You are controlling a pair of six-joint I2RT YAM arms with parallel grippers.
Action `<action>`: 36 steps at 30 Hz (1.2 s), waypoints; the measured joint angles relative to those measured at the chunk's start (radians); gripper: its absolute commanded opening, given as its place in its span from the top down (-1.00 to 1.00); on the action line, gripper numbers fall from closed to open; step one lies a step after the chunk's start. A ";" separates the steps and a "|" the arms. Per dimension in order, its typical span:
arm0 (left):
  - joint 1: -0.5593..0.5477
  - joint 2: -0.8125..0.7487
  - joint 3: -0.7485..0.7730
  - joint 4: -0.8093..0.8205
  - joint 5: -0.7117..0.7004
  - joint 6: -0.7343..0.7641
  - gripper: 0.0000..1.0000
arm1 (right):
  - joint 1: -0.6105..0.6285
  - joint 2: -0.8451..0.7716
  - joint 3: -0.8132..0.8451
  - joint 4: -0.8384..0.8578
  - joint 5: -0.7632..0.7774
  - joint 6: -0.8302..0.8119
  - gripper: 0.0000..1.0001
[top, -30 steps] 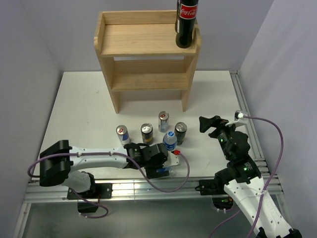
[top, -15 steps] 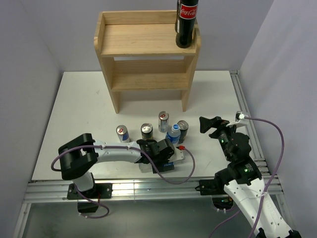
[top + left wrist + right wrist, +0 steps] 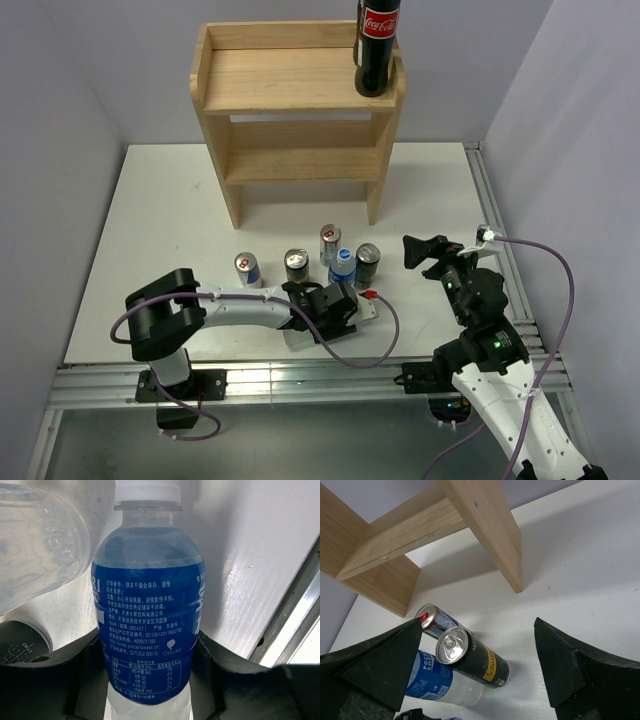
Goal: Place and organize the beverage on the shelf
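Table: white board, and everything else sits on it.

Shelf: two-tier pale wood, well ahead of my left pincer, at the far end of the table. Its lower tier is bare. On the top board, ahead and to the right of the pincer, a Coca-Cola bottle stands upright in the right corner.

Right pincer: jaws spread wide with nothing between them, hanging off to the right of the left one and apart from the drinks.

Left pincer: clamped on the Pocari Sweat bottle. The wrist view shows a black finger pressed to each side of the blue label, low on the body, with the white cap pointing away from the palm. I can't tell whether the base is off the table.

Cans: four, all upright and close around a second, upright bottle. The Schweppes can is just right of it, a slim can just ahead, a dark can just left, and a red-and-blue can further left.

Step, as I judge it: the grasp is made and the carry to the shelf hasn't started. Next I'd lift straight up, so the neighbouring cans don't tip, then reach forward to the shelf, clear the low rim and set the bottle beside the cola.
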 measured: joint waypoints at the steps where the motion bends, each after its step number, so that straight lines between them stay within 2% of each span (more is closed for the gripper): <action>1: -0.002 0.003 0.004 -0.004 -0.005 -0.005 0.98 | 0.000 0.000 0.000 -0.001 0.000 0.000 -1.00; 16: -0.063 -0.008 0.034 -0.117 -0.060 -0.128 0.99 | 0.000 0.003 0.000 -0.005 0.004 0.000 -1.00; 24: -0.131 -0.129 0.033 -0.290 -0.070 -0.245 1.00 | 0.000 0.008 0.000 -0.005 0.008 0.000 -1.00; 30: -0.118 -0.313 0.077 -0.303 -0.212 -0.273 0.99 | 0.000 0.019 0.000 -0.005 0.013 0.000 -1.00; 36: -0.116 -0.429 0.262 -0.312 -0.368 -0.251 0.99 | 0.000 0.034 0.000 -0.005 0.019 -0.004 -1.00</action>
